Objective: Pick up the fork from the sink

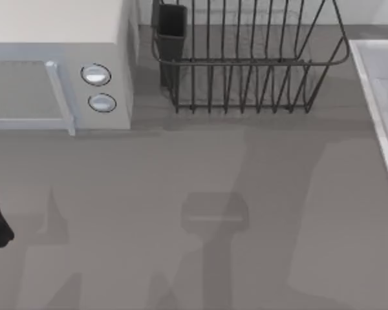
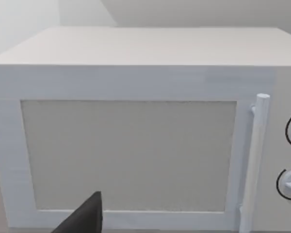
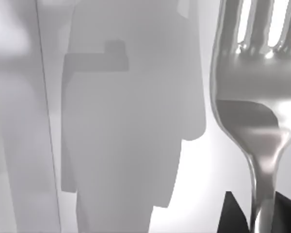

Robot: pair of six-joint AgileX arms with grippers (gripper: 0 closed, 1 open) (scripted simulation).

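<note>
While the right hand [image 3: 262,213] pinches the fork [image 3: 254,97] over the sink [image 1: 375,84] at 3 o'clock, lifting remains; left hand [image 2: 85,218] parked, grip unreadable.

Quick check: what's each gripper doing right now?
Left gripper: before the microwave; cannot be told.
Right gripper: closed on the fork.

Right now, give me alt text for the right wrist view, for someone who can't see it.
A shiny fork stands close to the camera, tines up, its neck running down between the dark tips of the right tool. Behind it is the pale sink surface, crossed by grey shadows.
</note>
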